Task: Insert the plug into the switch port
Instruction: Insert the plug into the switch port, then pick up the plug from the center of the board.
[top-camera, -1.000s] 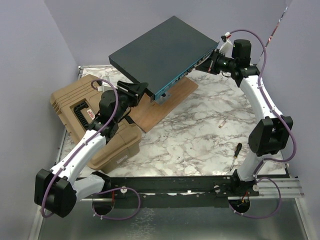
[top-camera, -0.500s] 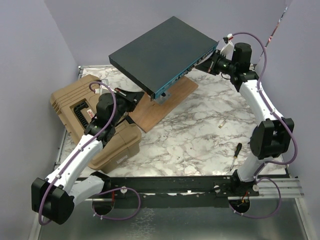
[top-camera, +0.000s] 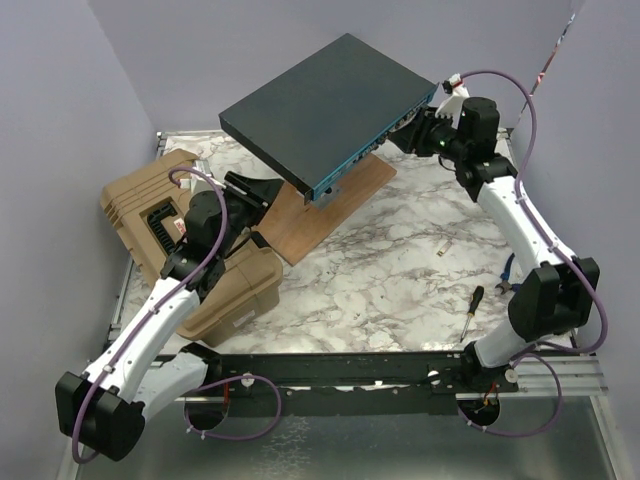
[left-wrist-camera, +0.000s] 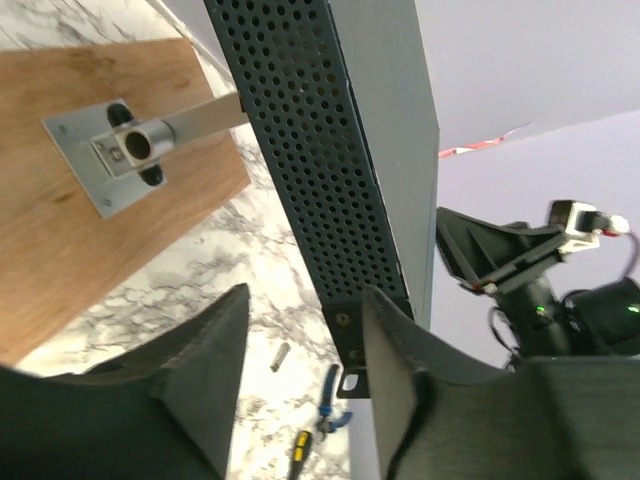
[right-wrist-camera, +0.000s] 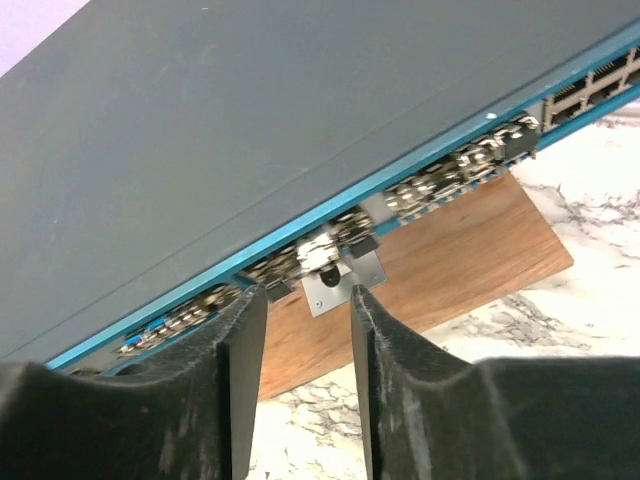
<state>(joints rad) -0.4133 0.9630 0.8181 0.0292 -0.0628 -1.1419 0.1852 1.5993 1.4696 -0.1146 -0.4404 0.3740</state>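
Observation:
The switch (top-camera: 320, 100) is a flat dark grey box, raised and tilted on a metal post above a wooden board. In the right wrist view its teal front face (right-wrist-camera: 420, 165) carries the port row, and a pale silvery plug (right-wrist-camera: 322, 255) sits in a port just past my fingertips. My right gripper (right-wrist-camera: 308, 295) is open, a short way from the plug, with nothing between its fingers. My left gripper (left-wrist-camera: 305, 320) is open beside the switch's perforated end (left-wrist-camera: 320, 150), its right finger (left-wrist-camera: 390, 360) in front of the corner bracket. From above, the left gripper (top-camera: 266, 190) is near the front left corner and the right gripper (top-camera: 402, 135) at the right end.
The wooden board (top-camera: 345, 200) holds the post's base plate (left-wrist-camera: 105, 150). A tan ribbed case (top-camera: 165, 215) lies under my left arm. A screwdriver (top-camera: 471, 310), blue pliers (left-wrist-camera: 332, 400) and a small pale cylinder (top-camera: 447, 248) lie on the marble table (top-camera: 380, 270).
My left gripper has drawn back left from the switch's front corner; it shut, then opened. My right gripper has opened and eased back from the port row.

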